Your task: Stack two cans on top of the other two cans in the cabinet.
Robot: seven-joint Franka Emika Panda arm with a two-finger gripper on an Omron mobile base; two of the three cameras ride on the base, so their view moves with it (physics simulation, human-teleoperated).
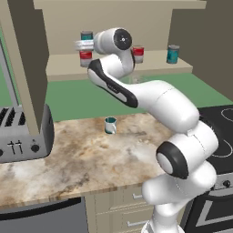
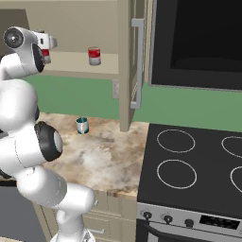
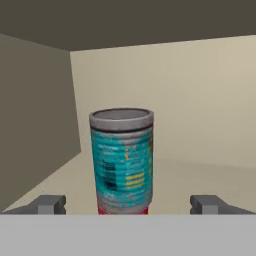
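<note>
Teal can point(image 3: 121, 160) stands upright, long axis vertical, atop a red can point(image 1: 85, 58), between the released pincer's point(image 3: 128, 204) tips.

White arm raised high, elbow bent, hand point(image 3: 128, 204) level (fingers spread wide)

Base cams sit behind arm, L & R, facing 12 o'clock, sharing cabinet point(image 1: 119, 68) shelf. Hand cam close on stacked teal can point(image 3: 122, 160).

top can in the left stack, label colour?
Teal label with grey metal rims on the small top can, clearest in the hand view.
</note>
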